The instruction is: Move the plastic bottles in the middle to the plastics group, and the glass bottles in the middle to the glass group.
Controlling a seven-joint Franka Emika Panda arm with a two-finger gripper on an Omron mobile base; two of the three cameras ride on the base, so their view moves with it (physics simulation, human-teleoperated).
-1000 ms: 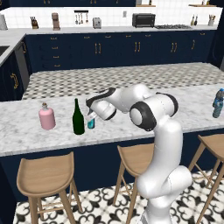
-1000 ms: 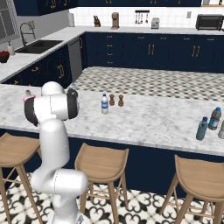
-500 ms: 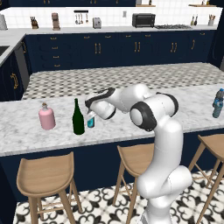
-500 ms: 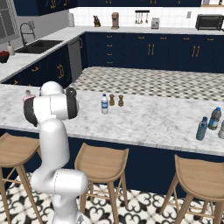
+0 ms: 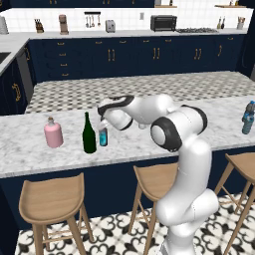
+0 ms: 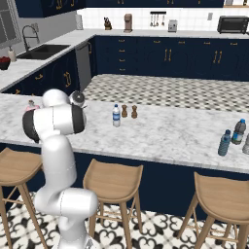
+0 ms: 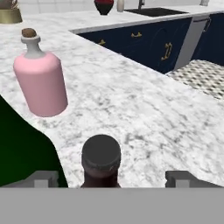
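On counter (image 5: pixel 30 154): my end effector (image 7: pixel 109 179) spread either side of dark bottle (image 7: pixel 101 159)
Beside it: green wine bottle (image 5: pixel 89 133), touching or apart unclear
Further left: pink bottle (image 5: pixel 53 133)

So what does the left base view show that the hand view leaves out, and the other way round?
Left base view: the wooden stools, the toaster oven and blue bottles far along the counter. Hand view: a dark red bowl, and a close look at the cap of the small dark bottle, standing between the open gripper's tips. Both: the pink bottle beside the green wine bottle.
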